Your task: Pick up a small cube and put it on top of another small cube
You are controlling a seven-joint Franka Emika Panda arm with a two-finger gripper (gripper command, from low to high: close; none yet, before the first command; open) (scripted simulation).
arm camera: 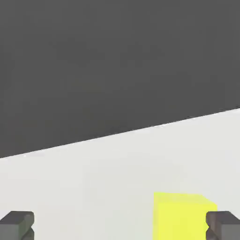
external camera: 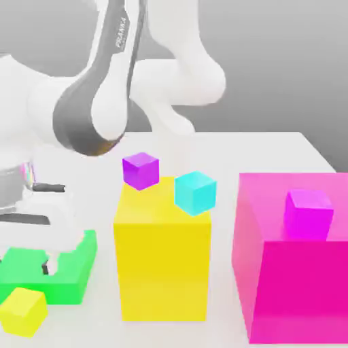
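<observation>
Nearby, yellow cube (external camera: 24, 312), green slab (external camera: 83, 275), yellow block (external camera: 163, 268)

You can read one brand | text: "FRANKA" | on: the robot arm's dark grey link (external camera: 95, 112) | exterior view

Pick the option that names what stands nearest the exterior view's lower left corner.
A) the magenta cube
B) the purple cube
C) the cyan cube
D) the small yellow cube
D: the small yellow cube sits in that corner, in front of the green block, while the others are farther toward the exterior view's right.
</observation>
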